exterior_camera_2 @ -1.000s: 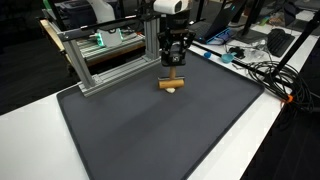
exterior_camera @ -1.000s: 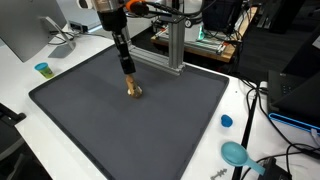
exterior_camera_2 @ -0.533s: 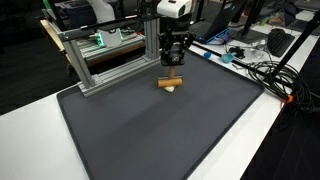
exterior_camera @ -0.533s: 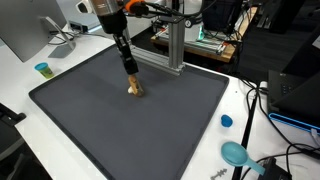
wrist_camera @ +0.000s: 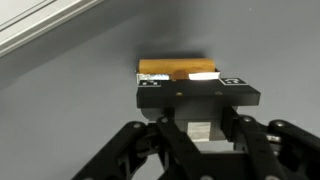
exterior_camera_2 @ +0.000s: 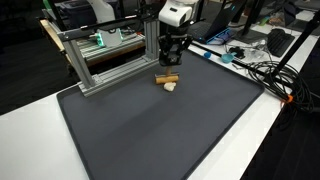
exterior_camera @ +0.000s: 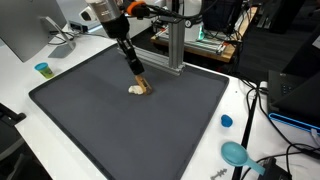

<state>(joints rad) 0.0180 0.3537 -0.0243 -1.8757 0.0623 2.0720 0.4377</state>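
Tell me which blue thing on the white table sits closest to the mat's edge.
The small blue cap, just off the gray mat. The larger teal round object lies farther out toward the cables, and the blue-topped cup stands clear of the opposite edge.

Gripper [exterior_camera_2: 170, 68] shut on wooden block [exterior_camera_2: 168, 80], low over grey mat [exterior_camera_2: 150, 125].

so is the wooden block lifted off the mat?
No: in both exterior views the wooden block is down on the dark mat, in the gripper.
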